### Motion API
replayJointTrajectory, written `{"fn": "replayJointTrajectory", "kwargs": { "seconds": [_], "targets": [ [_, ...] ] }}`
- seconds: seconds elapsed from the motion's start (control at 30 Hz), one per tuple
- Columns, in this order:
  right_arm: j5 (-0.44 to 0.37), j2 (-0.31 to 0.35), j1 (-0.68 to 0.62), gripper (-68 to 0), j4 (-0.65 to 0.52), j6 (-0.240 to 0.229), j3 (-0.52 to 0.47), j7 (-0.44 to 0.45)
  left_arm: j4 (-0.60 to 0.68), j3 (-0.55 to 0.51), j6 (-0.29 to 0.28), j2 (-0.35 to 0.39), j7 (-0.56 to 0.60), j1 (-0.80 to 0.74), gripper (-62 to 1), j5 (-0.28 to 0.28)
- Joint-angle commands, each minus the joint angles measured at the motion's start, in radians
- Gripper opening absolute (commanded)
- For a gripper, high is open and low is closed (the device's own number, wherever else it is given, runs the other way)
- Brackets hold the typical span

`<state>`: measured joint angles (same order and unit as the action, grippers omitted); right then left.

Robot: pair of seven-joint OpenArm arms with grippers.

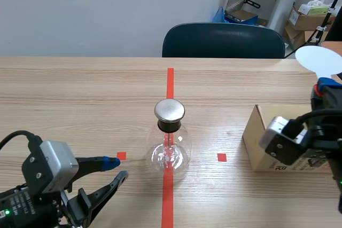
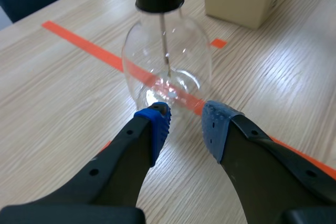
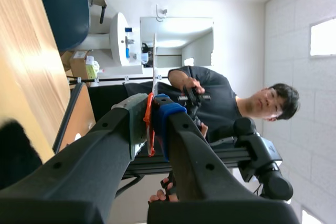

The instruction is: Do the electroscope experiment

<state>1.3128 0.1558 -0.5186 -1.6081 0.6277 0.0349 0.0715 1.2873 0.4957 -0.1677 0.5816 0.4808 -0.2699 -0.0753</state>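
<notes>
The electroscope [image 1: 169, 143], a clear glass flask with a metal cap [image 1: 169, 110], is set at mid-table on the red tape line. To its left the left gripper [image 1: 121, 167] is held low, fingers spread and empty, just short of the glass. Inside the flask only a thin rod [image 2: 165, 40] is seen, hung from the black stopper. To the right a closed cardboard box [image 1: 267, 137] is placed, its contents hidden. Further right the right gripper [image 3: 156, 113] is clamped on a white disc [image 1: 316, 60], raised well apart from the cap, so the charging step is judged not yet done.
</notes>
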Motion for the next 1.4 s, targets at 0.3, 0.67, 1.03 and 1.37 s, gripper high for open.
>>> {"fn": "replayJointTrajectory", "kwargs": {
  "seconds": [0.3,0.67,1.03,1.37],
  "targets": [
    [0.148,0.008,0.003,-65.8,-0.003,0.060,0.196,-0.157,-0.146,-0.005,-0.002,-0.106,0.015,0.119,-55.8,0.016],
    [0.148,0.007,0.003,-65.8,0.028,0.029,0.301,-0.208,-0.289,-0.004,-0.002,-0.209,0.015,0.216,-56.5,0.018],
    [0.148,0.008,0.026,-65.8,0.084,0.030,0.314,-0.184,-0.340,-0.004,-0.006,-0.260,0.015,0.239,-56.5,0.073],
    [0.148,0.008,0.037,-65.8,0.084,0.043,0.314,-0.112,-0.340,-0.004,0.001,-0.262,0.012,0.234,-56.5,0.073]
  ]
}}
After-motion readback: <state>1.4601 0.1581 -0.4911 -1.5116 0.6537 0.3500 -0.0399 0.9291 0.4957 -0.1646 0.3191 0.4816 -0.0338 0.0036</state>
